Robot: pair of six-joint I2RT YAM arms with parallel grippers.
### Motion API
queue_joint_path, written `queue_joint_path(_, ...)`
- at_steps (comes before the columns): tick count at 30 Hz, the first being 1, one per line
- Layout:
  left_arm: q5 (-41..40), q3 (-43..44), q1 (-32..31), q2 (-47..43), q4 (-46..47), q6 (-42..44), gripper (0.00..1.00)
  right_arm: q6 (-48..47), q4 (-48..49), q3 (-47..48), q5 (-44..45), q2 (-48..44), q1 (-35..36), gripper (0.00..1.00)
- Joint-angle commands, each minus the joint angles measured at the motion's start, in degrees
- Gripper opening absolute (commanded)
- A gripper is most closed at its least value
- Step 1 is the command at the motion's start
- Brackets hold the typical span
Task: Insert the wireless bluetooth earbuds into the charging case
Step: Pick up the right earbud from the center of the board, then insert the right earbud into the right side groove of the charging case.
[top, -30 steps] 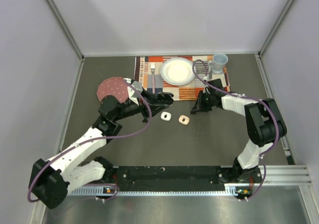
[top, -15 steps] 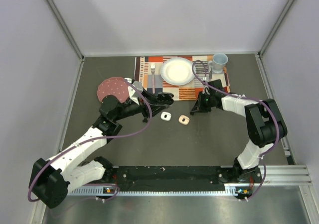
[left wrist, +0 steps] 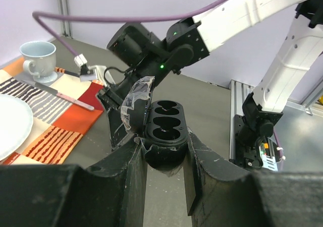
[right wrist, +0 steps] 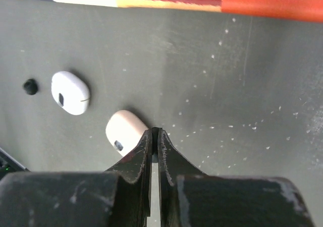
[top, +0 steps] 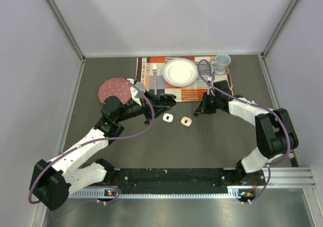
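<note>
My left gripper [top: 169,100] [left wrist: 164,146] is shut on a black charging case [left wrist: 164,121] and holds it above the table. The lid is open, and two empty sockets face up. My right gripper [top: 197,111] [right wrist: 155,132] sits low over the table, just right of a pale pink case [top: 186,121] [right wrist: 123,131]. Its jaws are shut, with a small dark piece, seemingly a black earbud, pinched at the tips. Another tiny black earbud [right wrist: 30,86] lies on the table beyond a white case [top: 166,117] [right wrist: 70,92].
A striped placemat [top: 146,70] at the back carries a white plate [top: 179,71], a fork [top: 154,78], a knife [left wrist: 70,100] and a pale blue cup [top: 221,62]. A round maroon pad [top: 114,90] lies at the left. Walls close in the table's sides.
My right gripper's jaws have closed, and its arm has shifted slightly. The left arm with the black case has stayed still.
</note>
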Motion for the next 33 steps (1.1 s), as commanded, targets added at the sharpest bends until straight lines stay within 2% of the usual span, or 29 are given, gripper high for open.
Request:
queue_joint_path(1,-0.9,1.2,0.0,-1.0,2.0,-0.2,0.00,-0.6,2.3,1.0,-2.2,-8.5,0.8,0.00)
queue_joint_path(7,-1.8,1.3,0.0,-1.1,1.8,0.0,0.00,-2.7,5.4,1.9,-7.6,-14.7,0.8,0.00)
queue_joint_path(16,-3.7,1.5,0.0,-2.0,0.3,0.4,0.00,-8.2,17.9,-1.9,-13.7,-29.0,0.8,0.00)
queue_joint_path(19,-2.4,2.6,0.2,-1.6,-0.7,0.1,0.00,-9.5,21.3,-2.2,-17.4,-32.3,0.8,0.00)
queue_joint_path(26,6.2,5.5,1.4,0.3,0.4,-2.7,0.00,-13.3,27.9,-1.9,-26.8,-39.3,0.8,0.00)
queue_joint_path(33,10.3,5.7,2.1,1.2,2.7,-4.5,0.00,-16.3,27.1,2.6,-38.4,-42.4,0.8,0.00)
